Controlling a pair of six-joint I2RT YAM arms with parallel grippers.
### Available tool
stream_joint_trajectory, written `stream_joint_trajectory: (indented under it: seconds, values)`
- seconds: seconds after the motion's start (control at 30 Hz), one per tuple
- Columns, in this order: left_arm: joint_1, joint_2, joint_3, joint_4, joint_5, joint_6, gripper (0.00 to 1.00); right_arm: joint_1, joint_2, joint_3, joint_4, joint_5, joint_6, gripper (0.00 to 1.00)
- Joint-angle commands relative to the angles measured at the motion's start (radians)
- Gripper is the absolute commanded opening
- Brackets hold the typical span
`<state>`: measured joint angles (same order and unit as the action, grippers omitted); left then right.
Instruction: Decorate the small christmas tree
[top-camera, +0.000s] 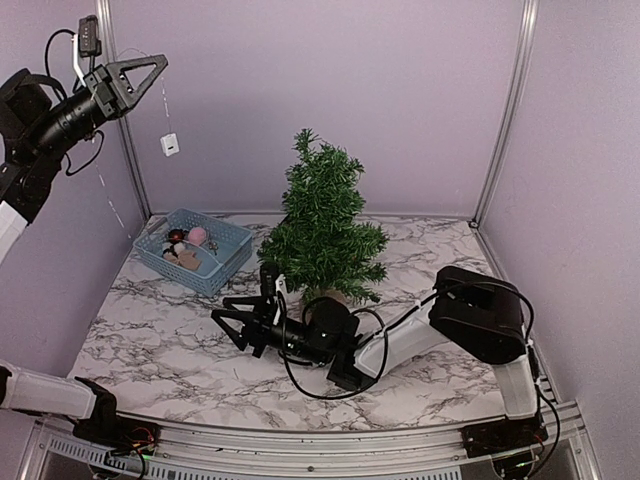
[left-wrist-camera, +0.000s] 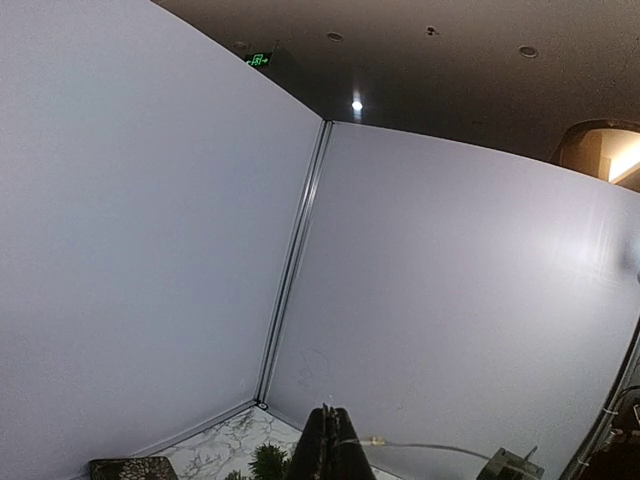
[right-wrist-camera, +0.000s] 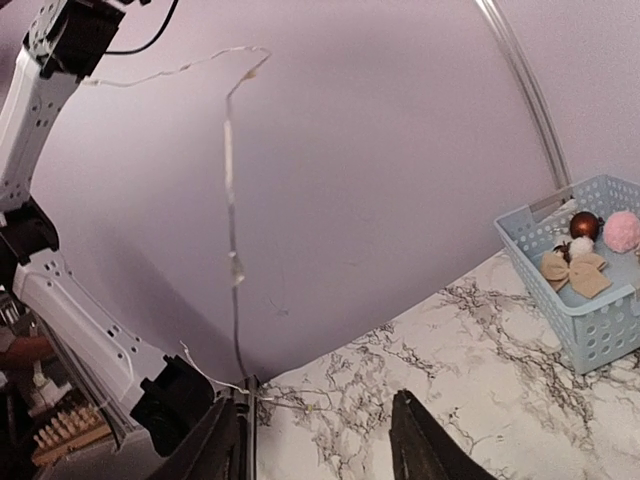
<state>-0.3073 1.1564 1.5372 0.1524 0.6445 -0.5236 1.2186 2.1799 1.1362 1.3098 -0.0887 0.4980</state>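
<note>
Patience matters here: my left gripper (top-camera: 152, 70), raised high on the left, pinches the light string (right-wrist-camera: 228, 150). My right gripper (top-camera: 230, 325) sits spread, low, just left of the small christmas tree (top-camera: 322, 225). I'd close only with the strand squarely between my fingers.

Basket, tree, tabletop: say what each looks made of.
Basket: probably plastic, light blue and matte, with moulded lattice walls.
Tree: artificial, likely plastic needles, going by the stiff, uniform dark green bristles.
Tabletop: smooth marble-look surface, white with grey veins. Whether it is real stone or printed laminate cannot be told.
</note>
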Motion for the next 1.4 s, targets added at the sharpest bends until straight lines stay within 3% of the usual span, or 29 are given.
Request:
stream_joint_trajectory:
  seconds: [0.0, 0.6, 0.8, 1.07, 1.23, 1.37]
  values:
    - [-0.005, -0.022, -0.012, 0.034, -0.012, 0.005, 0.00, 0.013, 0.023, 0.053, 0.053, -0.016, 0.003, 0.42]
    - [-0.012, -0.023, -0.018, 0.038, -0.028, 0.004, 0.00, 0.012, 0.108, 0.127, 0.066, 0.022, 0.050, 0.34]
    - [-0.012, -0.030, -0.031, 0.036, -0.030, 0.010, 0.00, 0.010, 0.085, 0.108, 0.085, 0.032, 0.041, 0.03]
    - [-0.012, -0.061, -0.094, -0.010, -0.088, 0.062, 0.00, 0.013, -0.163, -0.110, 0.049, 0.081, -0.029, 0.00]
    - [-0.012, -0.075, -0.140, -0.067, -0.174, 0.109, 0.00, 0.014, -0.371, -0.224, -0.106, 0.084, -0.072, 0.00]
    - [-0.012, -0.085, -0.185, -0.092, -0.245, 0.134, 0.00, 0.015, -0.537, -0.251, -0.328, 0.146, -0.119, 0.00]
